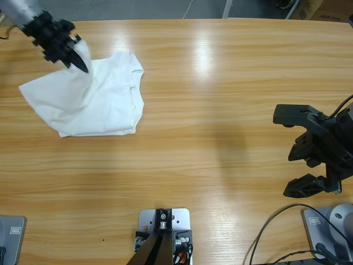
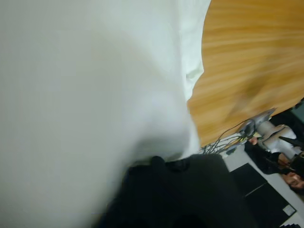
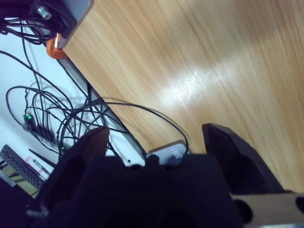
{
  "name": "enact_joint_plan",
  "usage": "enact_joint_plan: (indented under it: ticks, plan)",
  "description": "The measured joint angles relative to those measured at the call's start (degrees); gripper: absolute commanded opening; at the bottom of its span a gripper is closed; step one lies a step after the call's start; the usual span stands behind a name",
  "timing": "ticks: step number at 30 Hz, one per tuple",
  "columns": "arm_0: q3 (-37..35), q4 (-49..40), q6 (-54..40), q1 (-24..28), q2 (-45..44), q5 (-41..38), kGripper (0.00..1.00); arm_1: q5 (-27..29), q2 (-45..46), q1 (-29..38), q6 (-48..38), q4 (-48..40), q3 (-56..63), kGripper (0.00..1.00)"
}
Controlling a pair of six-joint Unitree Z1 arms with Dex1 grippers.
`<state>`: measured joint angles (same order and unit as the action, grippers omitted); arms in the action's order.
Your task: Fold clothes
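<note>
The clothes, a white T-shirt, lie crumpled and partly doubled over at the far left of the table. My left gripper comes in from the upper left corner, its jaws drawn to a point and shut on a raised fold at the shirt's top edge. White cloth fills most of the left wrist view, right against the gripper's black body. My right gripper hovers over bare wood at the right side, far from the shirt. It is open with nothing between its jaws, as the right wrist view also shows.
The wooden table stretches between the two arms. Beyond its edge in the right wrist view lie loose black cables and an orange clamp. A person shows small at the left wrist view's lower right.
</note>
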<state>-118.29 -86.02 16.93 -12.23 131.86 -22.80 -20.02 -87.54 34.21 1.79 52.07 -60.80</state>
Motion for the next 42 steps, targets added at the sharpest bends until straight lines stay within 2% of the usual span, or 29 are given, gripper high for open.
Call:
enact_joint_plan:
  ticks: [9, 10, 11, 12, 13, 19, 23, 31, 34, 38, 42]
  plan:
    - [-3.23, -0.19, 2.39, -6.89, 4.41, 0.00, 0.000, -0.12, 0.00, 0.00, 0.27, 0.00, 0.00, 0.804]
    - [-3.61, -0.25, 2.49, -7.13, 4.80, 0.00, 0.211, -0.12, 0.00, 0.00, 0.34, 0.00, 0.00, 0.812]
    - [-4.08, -0.29, 2.60, -7.29, 5.26, 0.00, 0.671, -0.12, 0.00, 0.00, 0.38, 0.00, 0.00, 0.823]
    - [-4.70, -0.29, 2.65, -7.36, 5.59, 0.00, 0.889, -0.12, 0.00, 0.00, 0.40, 0.00, 0.00, 0.826]
    - [-5.33, -0.29, 2.68, -7.38, 5.76, 0.00, 0.963, -0.13, 0.00, 0.00, 0.42, 0.00, 0.00, 0.826]
    - [-9.57, -0.30, 2.83, -7.95, 6.17, 0.37, 0.968, -0.89, 0.00, 0.00, 0.57, 0.00, 0.01, 0.837]
    - [-14.75, -0.33, 2.86, -10.29, 7.03, 0.66, 0.968, -0.91, 0.00, 0.00, 0.57, 0.00, 0.07, 0.872]
    - [-27.37, -0.44, 2.86, -15.21, 12.13, 0.76, 0.968, -0.92, 0.00, 0.00, 0.71, 0.00, 0.07, 0.878]
    - [-28.52, -0.43, 2.16, -16.88, 11.58, 3.28, 0.965, -0.92, 0.16, 0.00, 0.84, 0.00, 0.07, 0.915]
    - [-28.52, -0.43, 0.80, -16.13, 8.69, 6.73, 0.959, -1.37, 0.51, 0.00, 0.92, 0.00, 0.07, 0.918]
    - [-27.43, -0.44, -1.52, -11.35, 4.18, 7.24, 0.959, -1.67, 0.87, 0.00, 0.92, 0.00, 0.07, 0.916]
